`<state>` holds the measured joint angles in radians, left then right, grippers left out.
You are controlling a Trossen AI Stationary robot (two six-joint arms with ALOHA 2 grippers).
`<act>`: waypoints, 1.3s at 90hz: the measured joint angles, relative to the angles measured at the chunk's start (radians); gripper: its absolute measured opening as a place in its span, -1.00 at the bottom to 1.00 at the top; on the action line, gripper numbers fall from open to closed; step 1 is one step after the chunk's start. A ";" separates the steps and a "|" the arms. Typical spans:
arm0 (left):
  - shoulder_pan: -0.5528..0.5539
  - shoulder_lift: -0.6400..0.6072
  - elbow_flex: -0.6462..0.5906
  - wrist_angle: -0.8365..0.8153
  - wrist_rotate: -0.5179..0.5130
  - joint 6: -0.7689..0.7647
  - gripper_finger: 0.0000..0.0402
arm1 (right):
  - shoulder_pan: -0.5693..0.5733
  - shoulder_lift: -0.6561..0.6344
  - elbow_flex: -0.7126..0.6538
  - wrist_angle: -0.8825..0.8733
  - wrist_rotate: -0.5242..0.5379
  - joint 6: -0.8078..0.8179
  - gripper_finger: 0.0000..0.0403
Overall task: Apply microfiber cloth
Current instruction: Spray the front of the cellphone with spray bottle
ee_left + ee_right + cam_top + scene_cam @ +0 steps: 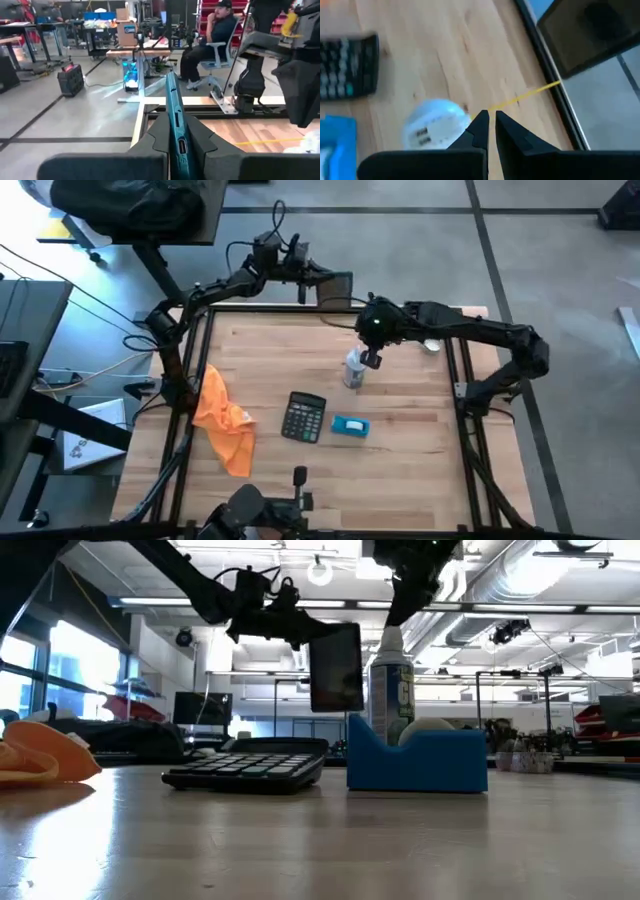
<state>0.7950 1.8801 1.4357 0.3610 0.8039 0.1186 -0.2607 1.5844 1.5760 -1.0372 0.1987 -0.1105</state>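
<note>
The microfiber cloth [223, 420] is lying crumpled at the left side of the bench [420, 470], right beside the left arm's base; in the low view only its right end [45, 762] is showing, the rest being cut off by the frame.

The left end effector [322, 281] is hanging over the far edge of the bench, pinching a thin teal tablet [176, 125] on edge between its fingers. From above the tablet [336, 289] is showing only as a dark slab, and in the low view it is reading as a dark rectangle [336, 668] in the air.

The right end effector [368, 360] is hovering above a small spray bottle [354, 368] standing near the middle of the bench, its fingers [481, 125] sitting nearly pressed together with only a slit between them, gripping nothing. Its body is hiding the bottle's top from above.

A black calculator [304, 417] and a blue-and-white tape dispenser are lying just beside each other, nearer than the bottle. In the low view the dispenser [417, 760] is hiding the bottle's base.
</note>
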 joint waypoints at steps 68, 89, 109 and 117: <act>-0.026 0.000 -0.147 0.221 -0.077 -0.036 -0.98 | -0.089 0.218 0.346 -0.310 -0.237 -0.195 -1.00; -0.038 0.000 -0.142 0.203 -0.181 -0.034 -0.98 | -0.094 0.218 0.346 -0.308 -0.295 -0.279 -1.00; -0.041 0.001 -0.098 0.162 -0.255 0.043 -0.99 | -0.102 0.235 0.348 -0.298 -0.330 -0.291 -1.00; -0.045 0.003 -0.084 0.162 -0.229 0.032 -0.99 | -0.102 0.235 0.364 -0.300 -0.325 -0.287 -1.00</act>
<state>0.7502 1.8836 1.3515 0.5233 0.5748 0.1505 -0.3626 1.8194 1.9400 -1.3368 -0.1267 -0.3974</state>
